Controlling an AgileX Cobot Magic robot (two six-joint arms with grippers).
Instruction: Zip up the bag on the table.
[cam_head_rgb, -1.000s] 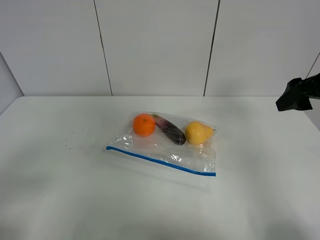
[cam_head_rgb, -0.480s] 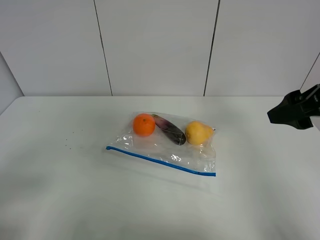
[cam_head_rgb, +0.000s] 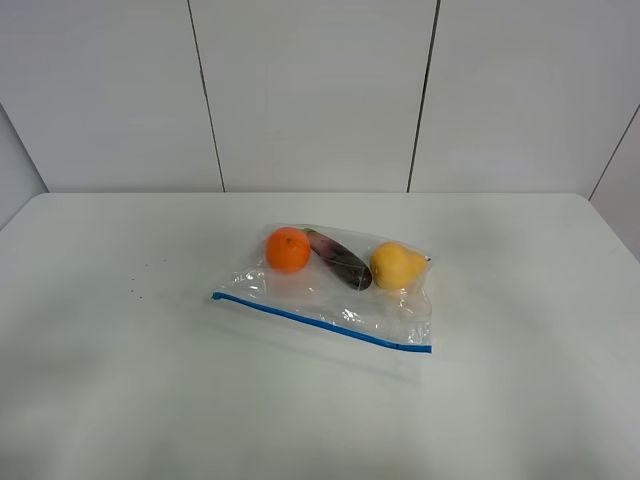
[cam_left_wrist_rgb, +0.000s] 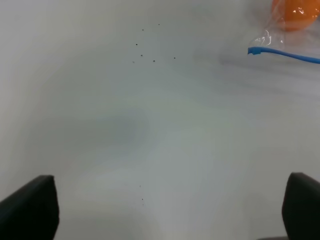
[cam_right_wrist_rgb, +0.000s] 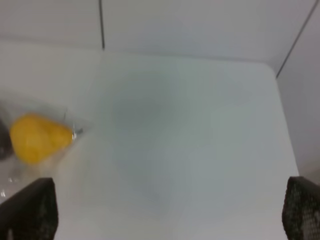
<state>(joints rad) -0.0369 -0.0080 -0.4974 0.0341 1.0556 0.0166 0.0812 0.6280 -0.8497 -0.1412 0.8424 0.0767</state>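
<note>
The clear plastic bag (cam_head_rgb: 335, 290) lies flat near the middle of the white table (cam_head_rgb: 120, 380). Its blue zipper strip (cam_head_rgb: 320, 322) runs along the near edge. Inside are an orange fruit (cam_head_rgb: 288, 249), a purple eggplant (cam_head_rgb: 340, 260) and a yellow pear (cam_head_rgb: 398, 266). Neither arm shows in the exterior high view. My left gripper (cam_left_wrist_rgb: 170, 210) is open over bare table, with the zipper's end (cam_left_wrist_rgb: 282, 53) and the orange fruit (cam_left_wrist_rgb: 296, 9) well apart from it. The right gripper (cam_right_wrist_rgb: 170, 212) is open too, above the table, with the pear (cam_right_wrist_rgb: 36, 138) off to one side.
Grey wall panels (cam_head_rgb: 310, 95) stand behind the table's far edge. A few tiny dark specks (cam_head_rgb: 140, 280) dot the tabletop left of the bag. The table's right edge (cam_right_wrist_rgb: 282, 125) shows in the right wrist view.
The right arm, seen at the right edge of the exterior high view before, has gone out of that view. The bag has not moved.
</note>
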